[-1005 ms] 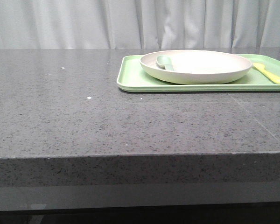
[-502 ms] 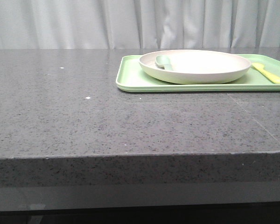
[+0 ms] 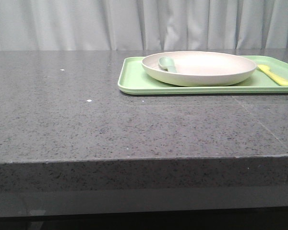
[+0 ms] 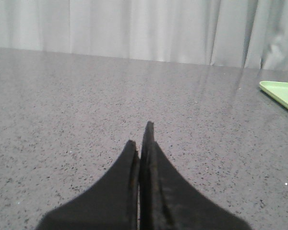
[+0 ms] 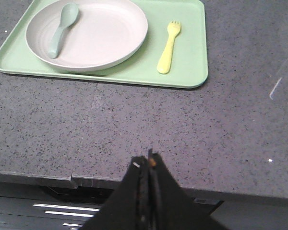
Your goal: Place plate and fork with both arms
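Tray rightward; round matte plate

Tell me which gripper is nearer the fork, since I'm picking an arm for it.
Probably the right gripper: its view shows the fork on the tray ahead, across bare counter. The left gripper sees only the tray's corner, off to one side.

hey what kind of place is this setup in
Probably a lab or staged dining test bench, not a real kitchen: a dark speckled stone counter, a plain grey curtain behind, and just one green tray holding a plate and fork.
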`<state>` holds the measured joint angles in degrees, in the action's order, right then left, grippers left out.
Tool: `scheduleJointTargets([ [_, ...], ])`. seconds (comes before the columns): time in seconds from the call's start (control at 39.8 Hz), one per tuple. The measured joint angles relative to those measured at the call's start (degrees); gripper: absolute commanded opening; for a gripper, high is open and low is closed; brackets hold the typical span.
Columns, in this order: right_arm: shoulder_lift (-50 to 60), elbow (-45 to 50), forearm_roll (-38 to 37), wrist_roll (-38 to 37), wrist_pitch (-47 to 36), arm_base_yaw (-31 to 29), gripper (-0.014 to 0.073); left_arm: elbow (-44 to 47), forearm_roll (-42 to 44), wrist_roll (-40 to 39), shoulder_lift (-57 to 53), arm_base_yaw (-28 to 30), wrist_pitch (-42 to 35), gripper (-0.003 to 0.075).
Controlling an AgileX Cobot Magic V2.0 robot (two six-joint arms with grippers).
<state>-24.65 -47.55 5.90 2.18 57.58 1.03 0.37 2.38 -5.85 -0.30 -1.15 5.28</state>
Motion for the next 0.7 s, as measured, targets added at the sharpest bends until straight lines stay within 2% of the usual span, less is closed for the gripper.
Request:
scheduleJointTargets([
  [0.7,0.0,0.0,0.0,0.0,0.0,0.0,-0.0069,0.0,1.7,0.0,0.0,-1.1,-3.6,-0.0018],
])
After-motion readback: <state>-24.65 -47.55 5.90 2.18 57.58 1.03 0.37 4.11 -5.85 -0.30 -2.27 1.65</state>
